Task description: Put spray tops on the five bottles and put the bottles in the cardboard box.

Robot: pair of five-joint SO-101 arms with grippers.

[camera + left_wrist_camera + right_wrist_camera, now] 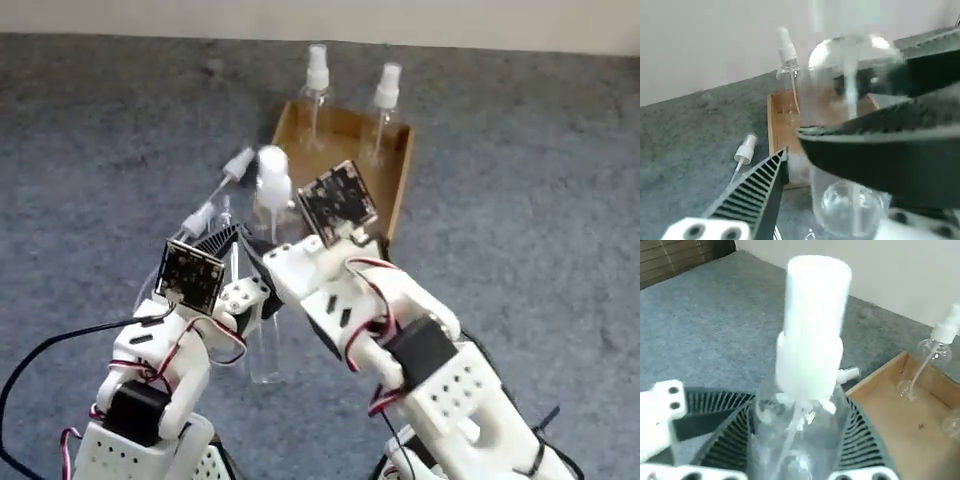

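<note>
A clear bottle (266, 340) with a white spray top (272, 172) is held up off the carpet between my two arms. My right gripper (275, 250) is shut on the bottle (800, 440) at its shoulder, a ribbed finger (725, 412) on each side under the spray top (812, 325). My left gripper (258, 300) is lower at the bottle's body (850, 205), open, with a gap between one finger (757, 192) and the glass. The cardboard box (400, 170) lies just behind, holding two capped bottles (317, 85) (385, 100).
Two loose spray tops (238, 165) (200, 215) lie on the grey carpet left of the box. One of them (745, 150) lies beside the box wall (771, 120). The box floor (900, 405) near the front is bare. A pale wall runs along the back.
</note>
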